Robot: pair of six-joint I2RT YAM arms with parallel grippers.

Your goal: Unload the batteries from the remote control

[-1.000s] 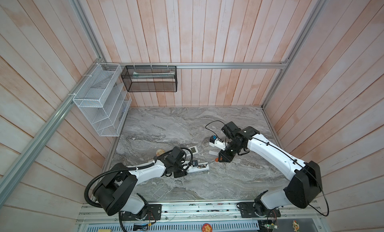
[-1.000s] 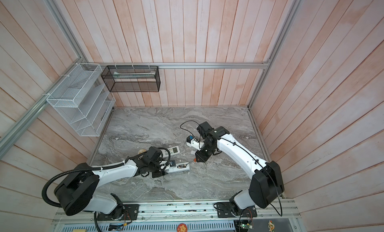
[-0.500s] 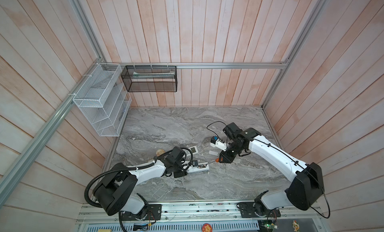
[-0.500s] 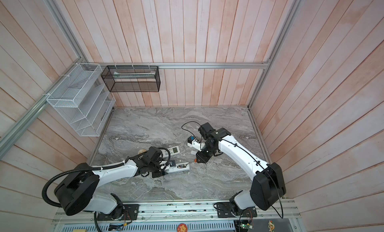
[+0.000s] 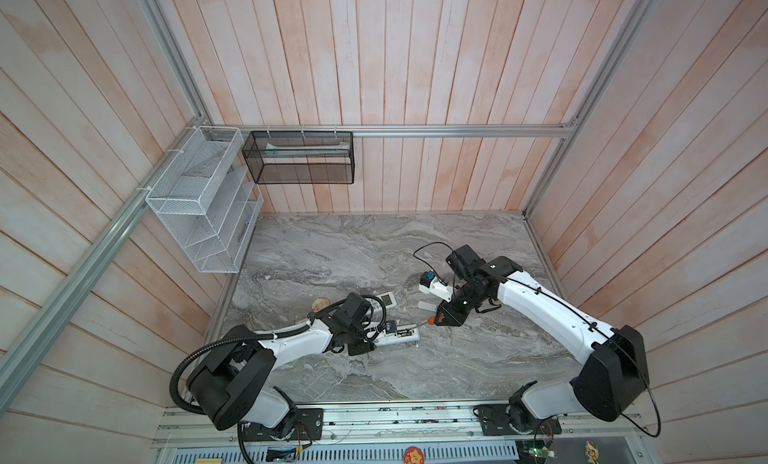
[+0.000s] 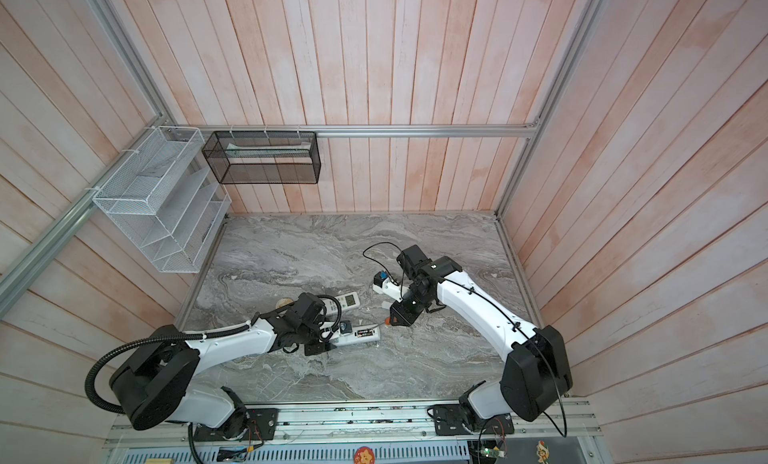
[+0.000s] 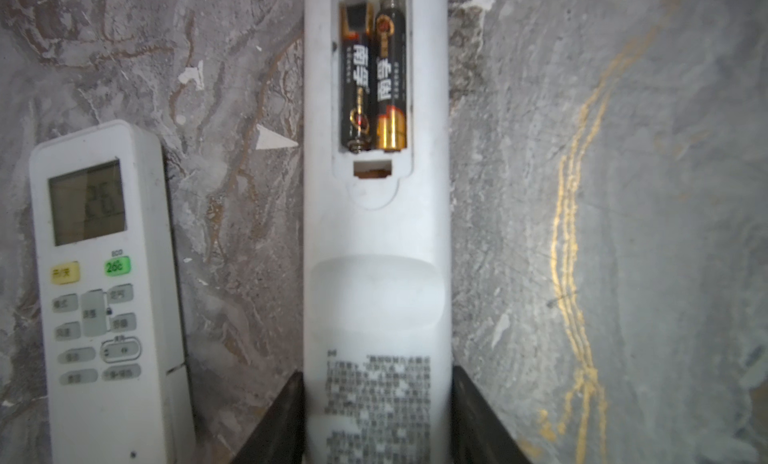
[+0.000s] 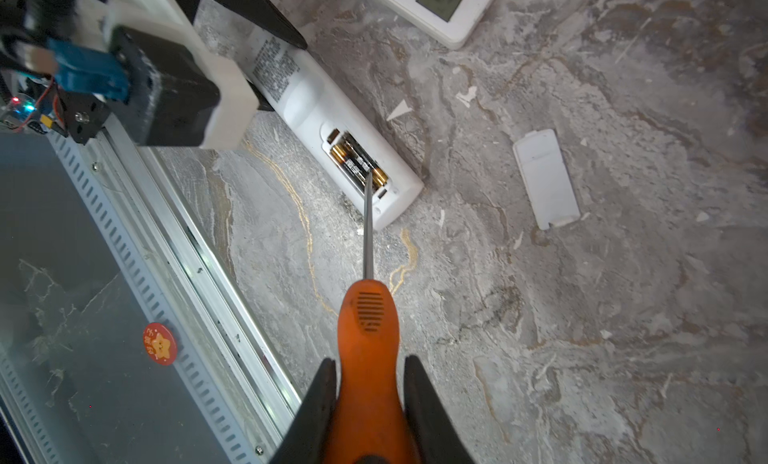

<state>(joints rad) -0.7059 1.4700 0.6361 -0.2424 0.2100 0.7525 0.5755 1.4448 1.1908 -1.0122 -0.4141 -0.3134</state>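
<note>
Batteries (image 7: 390,79) are both sitting unremoved in the remote control (image 7: 376,283), left gripper (image 7: 377,374) clamping it. Right gripper (image 8: 370,360) is pinching the screwdriver (image 8: 368,316).

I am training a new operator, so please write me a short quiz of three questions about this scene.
1. True or false: the cover is still on the face-down remote.
2. How many batteries lie in its compartment?
3. The right gripper holds: A) a battery, B) the screwdriver, C) nothing.
Key: 1 false, it lies beside the remote; 2 two; 3 B.
</note>
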